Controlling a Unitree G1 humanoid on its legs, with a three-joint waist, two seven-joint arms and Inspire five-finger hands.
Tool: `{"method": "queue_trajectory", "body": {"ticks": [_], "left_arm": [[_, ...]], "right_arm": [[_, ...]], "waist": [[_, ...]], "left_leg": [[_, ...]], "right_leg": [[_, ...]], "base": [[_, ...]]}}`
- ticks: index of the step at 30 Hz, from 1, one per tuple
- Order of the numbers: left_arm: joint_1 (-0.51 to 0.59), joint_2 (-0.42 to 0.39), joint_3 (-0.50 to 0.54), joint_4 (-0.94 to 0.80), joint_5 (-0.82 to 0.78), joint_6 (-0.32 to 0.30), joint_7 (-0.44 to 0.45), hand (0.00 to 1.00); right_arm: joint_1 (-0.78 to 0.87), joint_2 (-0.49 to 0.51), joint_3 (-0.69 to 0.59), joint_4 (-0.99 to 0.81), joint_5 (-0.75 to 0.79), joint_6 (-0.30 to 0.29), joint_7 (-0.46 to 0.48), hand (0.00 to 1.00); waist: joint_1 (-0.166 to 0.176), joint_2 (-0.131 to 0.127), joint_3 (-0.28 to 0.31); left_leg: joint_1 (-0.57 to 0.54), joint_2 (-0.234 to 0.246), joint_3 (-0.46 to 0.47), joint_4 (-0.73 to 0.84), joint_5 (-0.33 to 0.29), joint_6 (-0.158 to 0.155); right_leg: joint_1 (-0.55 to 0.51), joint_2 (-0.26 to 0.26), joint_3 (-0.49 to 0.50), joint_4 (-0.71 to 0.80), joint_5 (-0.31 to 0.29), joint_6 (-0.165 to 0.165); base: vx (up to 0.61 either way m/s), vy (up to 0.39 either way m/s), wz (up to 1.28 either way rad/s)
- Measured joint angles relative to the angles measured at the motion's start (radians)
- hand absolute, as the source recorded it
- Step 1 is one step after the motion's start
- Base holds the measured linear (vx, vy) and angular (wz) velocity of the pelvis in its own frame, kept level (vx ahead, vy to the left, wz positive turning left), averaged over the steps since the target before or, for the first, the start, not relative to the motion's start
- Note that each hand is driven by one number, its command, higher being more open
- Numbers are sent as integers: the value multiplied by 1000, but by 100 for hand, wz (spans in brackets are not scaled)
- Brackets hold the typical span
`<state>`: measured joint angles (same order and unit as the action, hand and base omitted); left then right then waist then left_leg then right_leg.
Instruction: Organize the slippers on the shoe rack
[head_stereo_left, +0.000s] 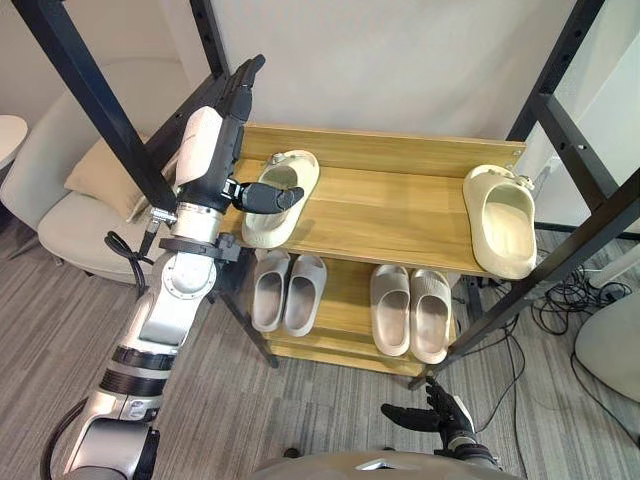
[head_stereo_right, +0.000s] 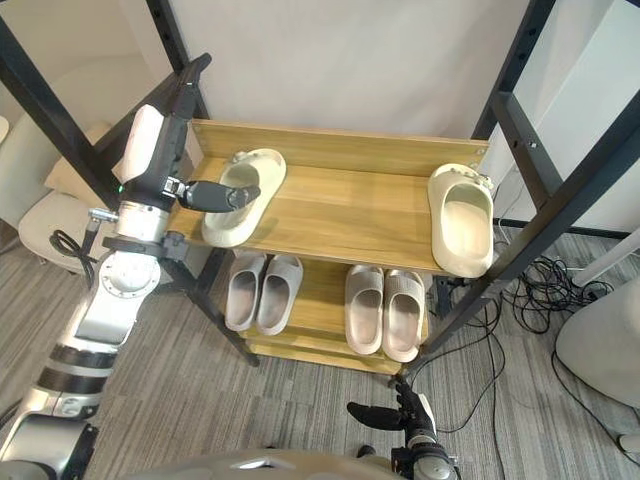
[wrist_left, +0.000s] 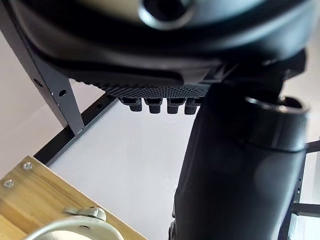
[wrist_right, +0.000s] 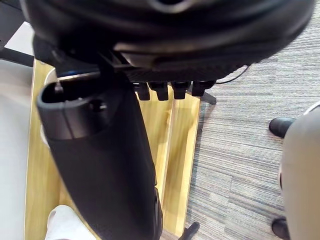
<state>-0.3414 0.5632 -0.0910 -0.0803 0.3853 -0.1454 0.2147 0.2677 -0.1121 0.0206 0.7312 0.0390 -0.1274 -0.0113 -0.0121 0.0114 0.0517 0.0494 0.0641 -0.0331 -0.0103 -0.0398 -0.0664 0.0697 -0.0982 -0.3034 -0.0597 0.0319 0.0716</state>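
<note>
Straight to the top shelf of the shoe rack (head_stereo_left: 390, 205): first cream slipper (head_stereo_left: 297, 170) out at nine o'clock, lying slantwise from one o'clock down to seven, near end right at the front edge. Same slipper's rounded end peeking into the left wrist view (wrist_left: 75, 220), beside the pale wood.

Left hand (head_stereo_left: 207, 150) in on it from the nine o'clock side, thumb (head_stereo_left: 265, 197) held above the slipper's hollow and not touching it. Fingers (head_stereo_left: 243, 85) straight and held together, aimed up toward twelve o'clock beside the black frame (head_stereo_left: 95, 95). No curl, no pinch.

Across to three o'clock on that shelf: second cream slipper (head_stereo_left: 502, 222), set nearly twelve to six, well apart from the first, near end poking just past the front edge.

Down to the lower shelf (head_stereo_left: 345, 300): grey pair (head_stereo_left: 287, 292) at nine o'clock, side by side and touching; beige pair (head_stereo_left: 411, 310) at three o'clock, likewise snug together.

Right hand (head_stereo_left: 440, 412) low at five o'clock, hanging over the striped grey carpet (head_stereo_left: 300, 400), well clear of the rack, fingers loose and relaxed, thumb stuck out toward nine, holding nothing.

Further out: pale armchair (head_stereo_left: 60, 225) with a cushion (head_stereo_left: 105, 175) at nine o'clock, tangle of cables (head_stereo_left: 560, 300) on the floor at three.
</note>
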Motion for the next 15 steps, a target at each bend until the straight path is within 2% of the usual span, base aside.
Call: {"method": "queue_trajectory", "body": {"ticks": [10,15], "left_arm": [[-79,24,0,78,239,62,40,100],[-82,27,0,139,287,93,42,100]], "right_arm": [[7,6,0,-13,0,0,1,100],[10,13,0,-21,0,0,1,100]], "waist": [[-9,-15,3],[-22,-18,3]], "left_leg": [[-11,0,0,2,0,1],[-11,0,1,2,0,1]], "right_leg": [[-16,0,3,3,0,0],[-19,0,9,3,0,0]], "base": [[0,0,0],[6,11,-2]]}}
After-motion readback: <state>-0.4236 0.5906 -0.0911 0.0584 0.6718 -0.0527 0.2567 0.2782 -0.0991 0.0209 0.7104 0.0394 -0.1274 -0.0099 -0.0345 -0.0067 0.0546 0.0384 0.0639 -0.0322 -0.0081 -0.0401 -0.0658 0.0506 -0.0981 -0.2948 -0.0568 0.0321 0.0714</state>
